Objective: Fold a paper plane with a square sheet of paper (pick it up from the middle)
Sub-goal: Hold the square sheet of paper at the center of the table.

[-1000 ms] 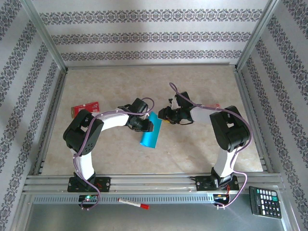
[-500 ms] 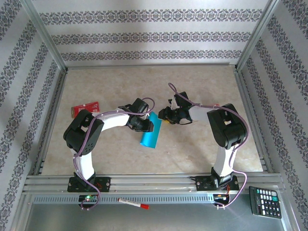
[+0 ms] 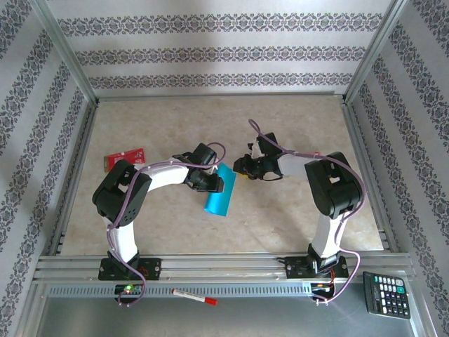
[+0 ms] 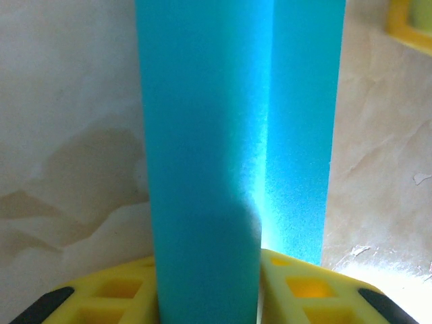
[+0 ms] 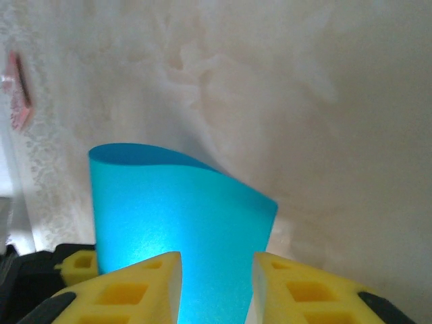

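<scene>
The square sheet of paper [image 3: 218, 199] is a teal-blue creased strip at the table's middle. My left gripper [image 3: 213, 184] is partly open around its middle. In the left wrist view the folded paper [image 4: 202, 135] rises between the yellow fingers [image 4: 304, 287], one layer flaring off to the right. My right gripper [image 3: 239, 168] sits just right of the paper's top. In the right wrist view its yellow fingers [image 5: 135, 283] stand apart, with the curved paper [image 5: 175, 209] facing the gap beyond them. No finished paper plane shape is seen.
A red-and-white card [image 3: 124, 159] lies at the left of the table. A calculator [image 3: 386, 293] and a pen [image 3: 194, 297] rest on the near shelf below the rail. Metal frame posts and patterned walls enclose the table.
The right gripper's jaws have drawn closer together and that arm has shifted slightly. The left gripper and the paper have stayed put.
</scene>
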### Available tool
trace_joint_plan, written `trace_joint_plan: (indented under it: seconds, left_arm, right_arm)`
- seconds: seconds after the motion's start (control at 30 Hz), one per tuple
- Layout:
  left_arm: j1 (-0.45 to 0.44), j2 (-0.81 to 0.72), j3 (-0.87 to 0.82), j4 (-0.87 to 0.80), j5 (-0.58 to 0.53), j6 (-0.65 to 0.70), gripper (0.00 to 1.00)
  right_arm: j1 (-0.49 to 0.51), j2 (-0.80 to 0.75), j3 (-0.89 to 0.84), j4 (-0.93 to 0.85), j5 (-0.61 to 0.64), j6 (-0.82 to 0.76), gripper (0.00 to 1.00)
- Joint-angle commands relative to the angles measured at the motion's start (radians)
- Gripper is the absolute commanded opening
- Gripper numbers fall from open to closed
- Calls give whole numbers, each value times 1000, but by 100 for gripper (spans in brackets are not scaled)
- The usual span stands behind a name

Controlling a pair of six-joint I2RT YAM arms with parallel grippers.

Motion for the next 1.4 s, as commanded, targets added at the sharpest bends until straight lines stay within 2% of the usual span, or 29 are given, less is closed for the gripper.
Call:
trace_joint_plan:
  seconds: [0.0, 0.07, 0.13, 0.17, 0.77, 1.37]
  left_arm:
    - [-3, 108, -67, -135, -155, 19, 35]
    - [-3, 107, -68, -135, -156, 19, 35]
    - [-2, 107, -66, -135, -157, 18, 35]
    - [-4, 107, -65, -137, -156, 19, 35]
    - [-4, 102, -66, -141, -162, 16, 35]
    - [-4, 101, -64, -148, -162, 15, 35]
  right_arm:
    - [3, -59, -39, 19, -41, 14, 23]
    - [9, -61, -51, 27, -46, 26, 14]
    - [20, -56, -55, 35, -51, 39, 2]
    - [25, -53, -58, 43, -52, 47, 0]
    - [114, 26, -62, 90, -42, 113, 0]
    - [119, 88, -101, 31, 53, 75, 0]
